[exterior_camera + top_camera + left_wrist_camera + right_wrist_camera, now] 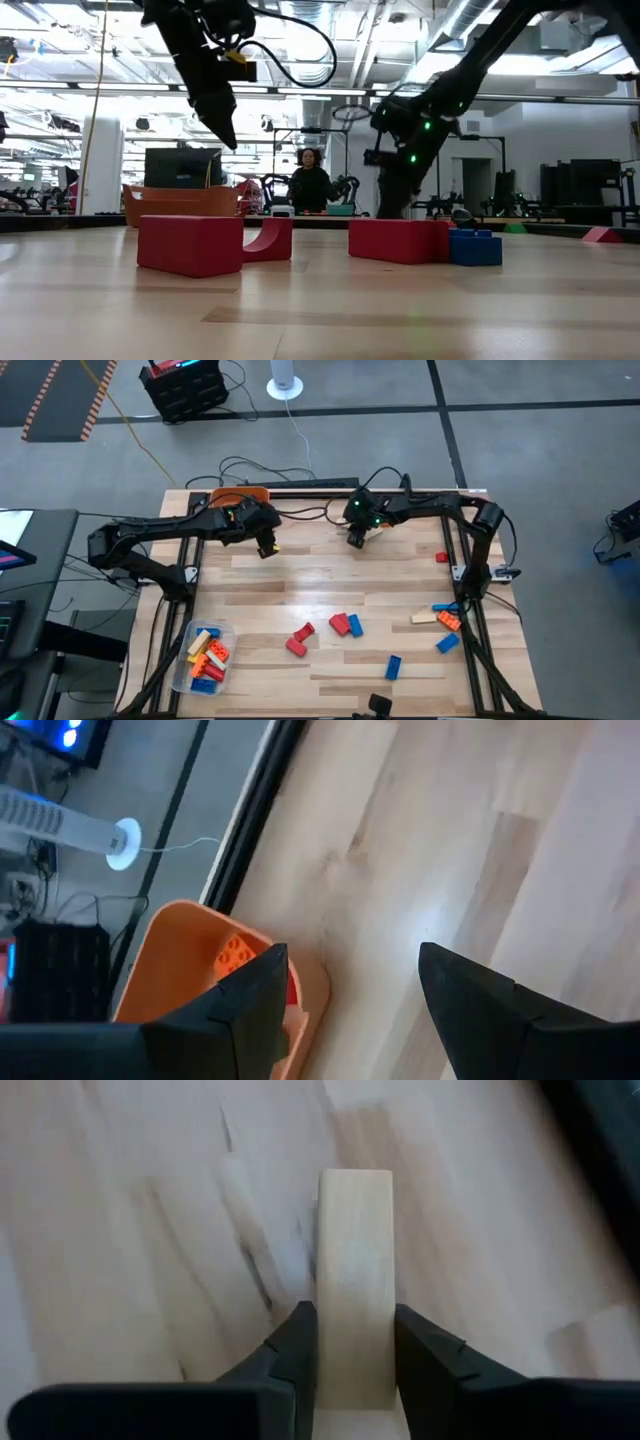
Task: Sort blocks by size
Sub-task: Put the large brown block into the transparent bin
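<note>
Both arms are black, built of slim tubular links joined by bulkier rounded joint housings. The left arm (150, 535) shows a small orange patch near its wrist, just behind the left gripper (266, 547); the right arm (455, 515) carries small green lights on the wrist block behind the right gripper (356, 538), and those lights glow green in the low view too. Thin black cables loop off the wrist housings. The left gripper's fingers (255, 1010) are matte black, broad at the base and narrowing to angular, faceted tips. The right gripper's fingers (298, 1350) are likewise black and wedge-shaped, with stepped inner edges rising from a flat dark crossbar.
</note>
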